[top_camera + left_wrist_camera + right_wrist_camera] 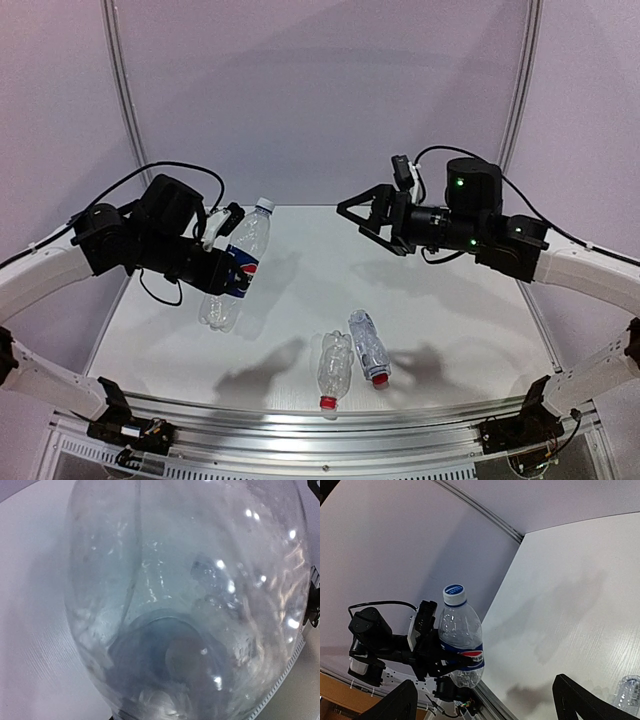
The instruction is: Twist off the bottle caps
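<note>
My left gripper (233,274) is shut on the Pepsi bottle (250,236) at its blue label and holds it tilted above the table's left side. The whitish cap (264,204) is on, pointing up and back. In the left wrist view the clear bottle (190,590) fills the frame and hides the fingers. The right wrist view shows the bottle (461,640), its cap (454,594) and the left gripper (432,656) gripping it. My right gripper (360,214) is open and empty in the air, to the right of the cap; its jaws (485,682) stand wide apart.
Two unlabelled ribbed bottles (335,364) (367,342) lie on the white table (460,320) near the front middle, each with a red cap (327,403) (380,380) pointing to the front. One of them shows at the right wrist view's lower right (627,690).
</note>
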`<state>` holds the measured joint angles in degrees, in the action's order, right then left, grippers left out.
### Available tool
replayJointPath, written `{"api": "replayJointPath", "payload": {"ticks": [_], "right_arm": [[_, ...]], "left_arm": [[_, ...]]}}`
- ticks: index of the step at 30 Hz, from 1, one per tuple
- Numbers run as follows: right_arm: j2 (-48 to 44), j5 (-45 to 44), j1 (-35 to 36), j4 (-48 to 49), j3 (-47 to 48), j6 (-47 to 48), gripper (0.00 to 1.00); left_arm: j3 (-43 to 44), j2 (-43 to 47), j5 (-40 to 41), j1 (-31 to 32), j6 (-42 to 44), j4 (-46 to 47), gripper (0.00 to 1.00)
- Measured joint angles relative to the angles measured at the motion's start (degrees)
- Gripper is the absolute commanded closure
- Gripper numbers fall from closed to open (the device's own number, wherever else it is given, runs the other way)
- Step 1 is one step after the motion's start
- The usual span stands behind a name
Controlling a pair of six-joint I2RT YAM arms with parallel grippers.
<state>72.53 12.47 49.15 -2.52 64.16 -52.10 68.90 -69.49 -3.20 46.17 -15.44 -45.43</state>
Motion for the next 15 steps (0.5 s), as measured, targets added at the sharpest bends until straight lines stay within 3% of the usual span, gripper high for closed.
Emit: {"api": "replayJointPath", "payload": {"ticks": [8, 15], "right_arm": [[9.6, 8.0, -0.1, 3.4, 6.7, -3.8, 0.13], [14.3, 9.3, -0.1, 1.9, 11.8, -7.2, 0.22]], "left_arm": [[0.4, 0.2, -7.0, 1.2, -2.8, -3.1, 1.00], [0.5, 0.7, -10.2, 2.6, -2.3, -4.2, 1.00]]}}
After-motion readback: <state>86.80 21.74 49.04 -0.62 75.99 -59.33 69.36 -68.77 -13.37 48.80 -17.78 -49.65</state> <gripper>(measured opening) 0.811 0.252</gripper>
